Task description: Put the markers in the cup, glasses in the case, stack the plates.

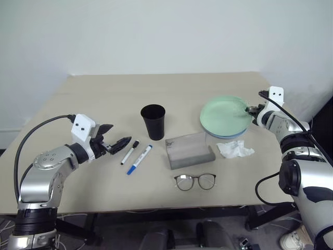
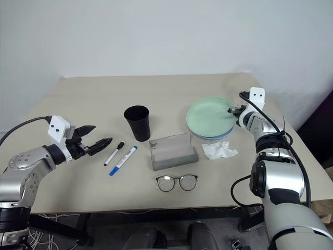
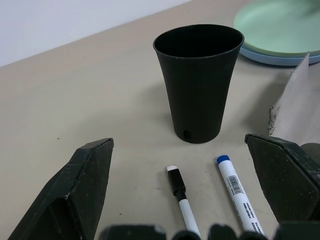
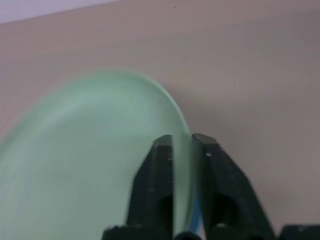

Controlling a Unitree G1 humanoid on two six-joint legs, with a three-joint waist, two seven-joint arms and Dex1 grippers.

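Note:
The mint green plate (image 1: 223,115) lies on top of the light blue plate (image 1: 229,136) at the table's right. My right gripper (image 4: 182,140) is shut on the green plate's right rim. A black cup (image 1: 153,121) stands upright mid-table. Just left of it lie two markers, one with a black cap (image 1: 129,152) and one with a blue cap (image 1: 139,159). My left gripper (image 1: 117,135) hovers open to the left of them, pointing at the markers and the cup. The grey case (image 1: 189,150) has its translucent lid raised. The glasses (image 1: 195,181) lie unfolded in front of it.
A crumpled white tissue (image 1: 234,149) lies right of the case, in front of the plates. The beige table (image 1: 104,94) has bare room at the back and left. A white wall stands behind its far edge.

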